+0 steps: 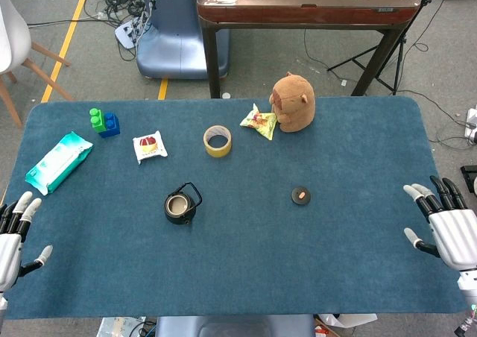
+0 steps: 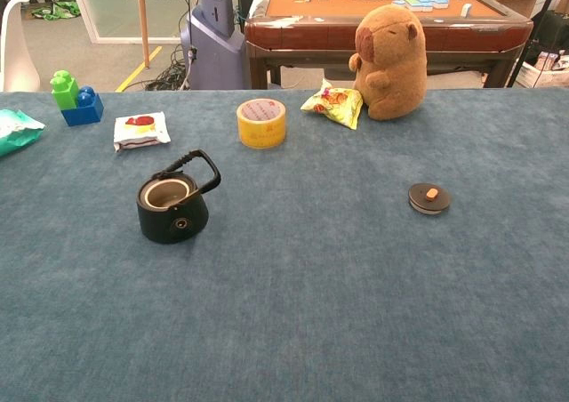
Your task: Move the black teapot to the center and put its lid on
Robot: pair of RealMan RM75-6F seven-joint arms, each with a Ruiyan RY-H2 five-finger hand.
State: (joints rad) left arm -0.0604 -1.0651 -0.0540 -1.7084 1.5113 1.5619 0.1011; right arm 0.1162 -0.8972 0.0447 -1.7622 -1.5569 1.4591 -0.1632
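Note:
The black teapot [image 1: 181, 205] [image 2: 172, 205] stands upright and lidless on the blue table, left of centre, its handle tipped back. Its round dark lid [image 1: 300, 195] [image 2: 429, 197] with a small tan knob lies flat on the cloth to the right, well apart from the pot. My left hand [image 1: 13, 236] hovers at the table's left edge, fingers spread, holding nothing. My right hand [image 1: 446, 221] hovers at the right edge, fingers apart and empty. Neither hand shows in the chest view.
Behind the teapot sit a roll of yellow tape [image 1: 217, 140], a red-and-white snack packet [image 1: 150, 146], a yellow snack bag [image 1: 258, 121] and a brown plush capybara [image 1: 293, 102]. Green and blue blocks [image 1: 103, 121] and a teal wipes pack [image 1: 59, 160] lie far left.

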